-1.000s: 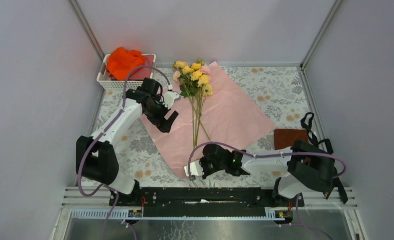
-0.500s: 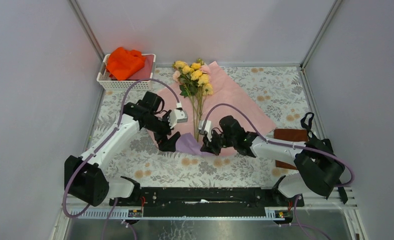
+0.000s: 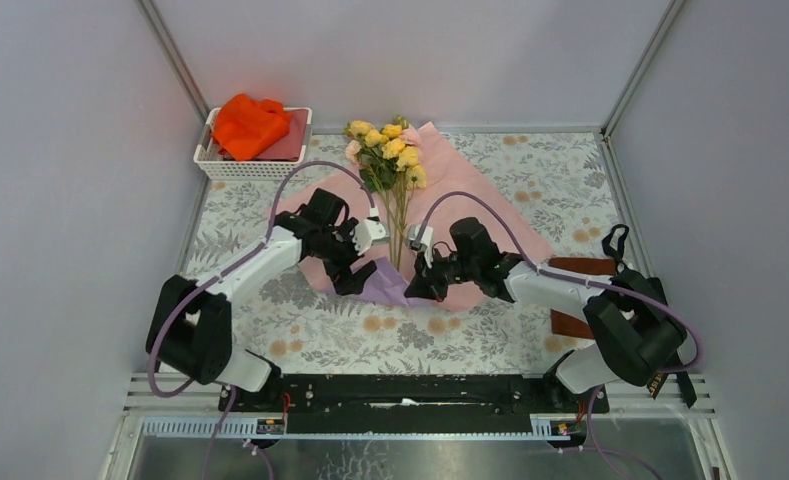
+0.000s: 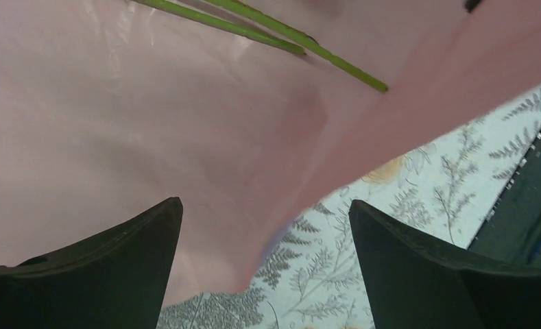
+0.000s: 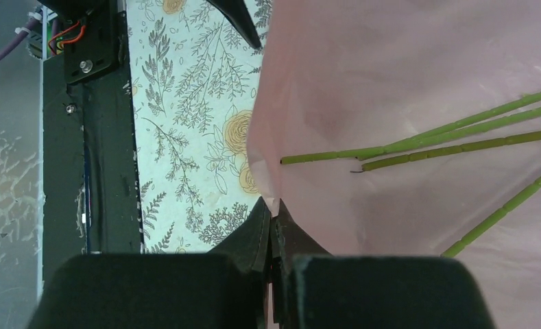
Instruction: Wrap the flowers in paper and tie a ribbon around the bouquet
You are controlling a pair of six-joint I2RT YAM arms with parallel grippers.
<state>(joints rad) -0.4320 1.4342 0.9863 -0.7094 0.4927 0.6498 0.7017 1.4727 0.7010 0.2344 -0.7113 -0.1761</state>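
- From above, the flowers point(image 3: 392, 150) lie on the paper point(image 3: 480, 200). Their yellow and pink blooms are at 12 o'clock on the bench point(image 3: 560, 175), and the thin stems point(image 3: 398, 235) run down towards 6 o'clock.
- The paper lies pink side up across the middle of the bench. Its near corner is turned up beside the stem ends and shows a lavender underside.
- The left hand point(image 3: 355, 275) sits at 9 o'clock of that turned corner and the right hand point(image 3: 420, 285) at 3 o'clock of it. The two are close together, with the stem ends between them.
- A white basket point(image 3: 210, 160) holding an orange cloth point(image 3: 247, 122) stands at 11 o'clock. A brown pad point(image 3: 573, 268) lies at 4 o'clock, partly under the right arm.
- In the left wrist view, the left hand's two dark fingers point(image 4: 116, 274) stand spread wide and grip nothing. The paper's loose edge hangs in the gap between them, but I cannot tell whether it touches either one. Green stems cross the pink sheet at 12 to 1 o'clock, and the flowered bench cover shows at 4 o'clock.
- In the right wrist view, the right hand is closed tight, its fingertips pinching the raised edge of the paper. The stems lie on the pink sheet and run from the centre out to 3 o'clock. The flowered bench cover shows at 10 o'clock.
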